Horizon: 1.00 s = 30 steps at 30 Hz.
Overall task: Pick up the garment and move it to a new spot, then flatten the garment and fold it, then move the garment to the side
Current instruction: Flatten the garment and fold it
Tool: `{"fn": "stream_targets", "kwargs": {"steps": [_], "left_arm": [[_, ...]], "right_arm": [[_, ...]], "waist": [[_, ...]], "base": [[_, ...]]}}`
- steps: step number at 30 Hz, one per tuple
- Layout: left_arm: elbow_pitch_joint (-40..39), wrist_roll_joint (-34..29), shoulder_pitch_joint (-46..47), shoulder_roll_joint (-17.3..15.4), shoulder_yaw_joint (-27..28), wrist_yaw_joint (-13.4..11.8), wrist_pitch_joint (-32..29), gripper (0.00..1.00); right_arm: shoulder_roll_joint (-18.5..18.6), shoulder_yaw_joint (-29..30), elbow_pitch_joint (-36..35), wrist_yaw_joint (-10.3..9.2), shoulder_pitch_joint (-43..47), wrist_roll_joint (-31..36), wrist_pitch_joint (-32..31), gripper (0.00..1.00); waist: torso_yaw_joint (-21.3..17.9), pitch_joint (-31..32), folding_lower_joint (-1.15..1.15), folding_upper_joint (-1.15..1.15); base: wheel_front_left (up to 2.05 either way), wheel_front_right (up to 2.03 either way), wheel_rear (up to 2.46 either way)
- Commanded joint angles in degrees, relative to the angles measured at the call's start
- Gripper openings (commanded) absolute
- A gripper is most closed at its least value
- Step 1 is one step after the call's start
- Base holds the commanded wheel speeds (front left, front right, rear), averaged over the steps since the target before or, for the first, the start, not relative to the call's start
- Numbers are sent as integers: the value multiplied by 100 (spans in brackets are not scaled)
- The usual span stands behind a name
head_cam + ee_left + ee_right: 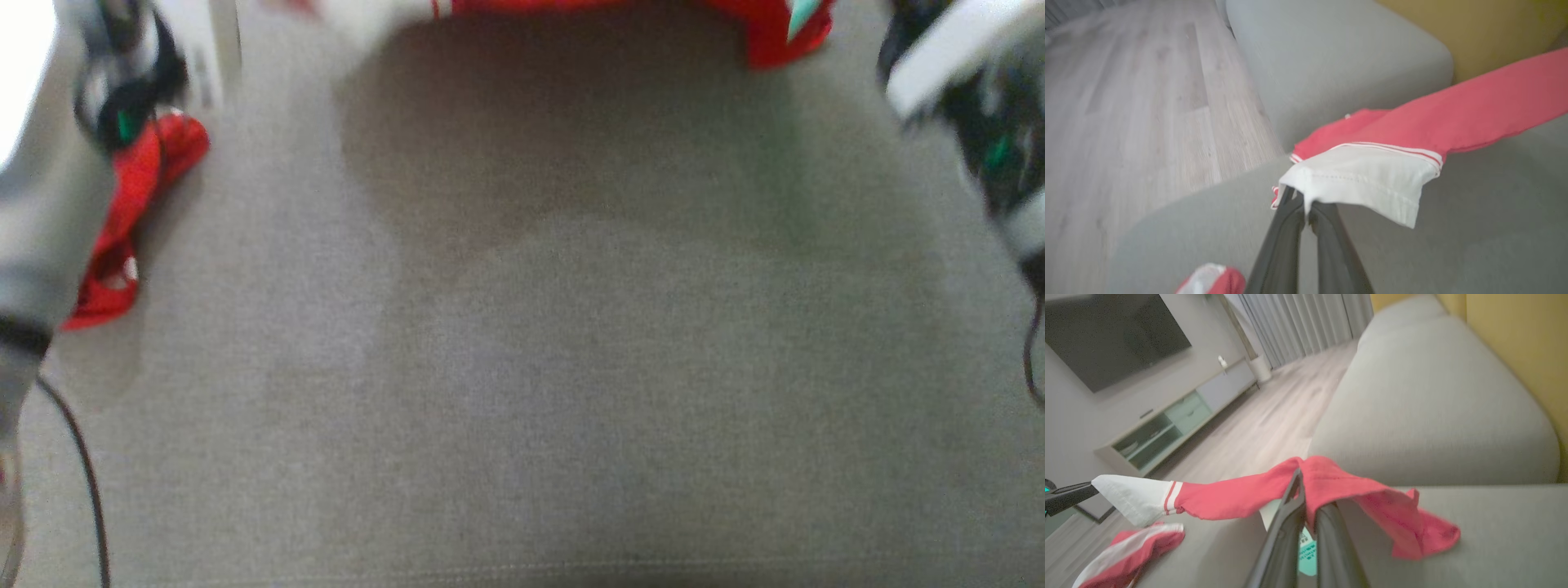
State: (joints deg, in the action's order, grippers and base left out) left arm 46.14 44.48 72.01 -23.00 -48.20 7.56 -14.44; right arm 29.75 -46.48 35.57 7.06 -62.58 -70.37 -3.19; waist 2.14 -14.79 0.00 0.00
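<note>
Grey sofa cushion (pixel 522 367) lies under both arms. Your left gripper (pixel 1304 206) is pinched tight on the white cuff (pixel 1363 179) of the red garment (pixel 1474 106); your right gripper (pixel 1306 500) is clamped on its red cloth. Between them it stretches above the cushion. At twelve o'clock in the blurred head view its body runs off the edge; at nine o'clock another garment lies on the cushion, smeared.

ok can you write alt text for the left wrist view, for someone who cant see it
The left gripper is shut on the white cuff of a red garment, which stretches away to the upper right above a grey sofa. Pale wood floor lies to the left; the picture is slightly blurred.
</note>
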Motion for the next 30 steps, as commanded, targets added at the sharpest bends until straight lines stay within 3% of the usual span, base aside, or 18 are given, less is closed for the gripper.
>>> {"fn": "stream_targets", "kwargs": {"steps": [1, 7, 13, 17, 24, 30], "left_arm": [[-324, 172, 202, -422, 73, -9, -157, 0], [-2029, 1304, -1131, -1505, -938, -9, -1635, 0], [-3587, 2242, -1962, -2593, -1466, -24, -3095, 0], [-4603, 2920, -2341, -3112, -1619, -298, -3913, 0], [-5998, 3803, -2728, -3788, -1673, -954, -4617, 0], [-5796, 4040, -2447, -3724, -1428, -1124, -4721, 0]], "right_arm": [[146, -20, -245, 43, 30, -126, -83, 0], [804, -744, -912, 43, 1340, -815, -1137, 0], [1365, -1281, -1446, 43, 2123, -1282, -2167, 0], [1782, -1586, -1722, 43, 2468, -1445, -2859, 0], [2501, -1919, -2190, 43, 2767, -1913, -4215, 0], [2401, -1740, -2115, 43, 2284, -1989, -4521, 0]], "waist": [[73, 389, 0, 0], [78, 1080, 0, 0], [-35, 1529, 0, 0], [-86, 1615, 0, 0], [-215, 1458, 0, 0], [-312, 1060, 0, 0]], "base": [[0, 0, 0], [0, 0, 0], [0, 0, 0], [0, 0, 0], [0, 0, 0], [0, 0, 0]]}}
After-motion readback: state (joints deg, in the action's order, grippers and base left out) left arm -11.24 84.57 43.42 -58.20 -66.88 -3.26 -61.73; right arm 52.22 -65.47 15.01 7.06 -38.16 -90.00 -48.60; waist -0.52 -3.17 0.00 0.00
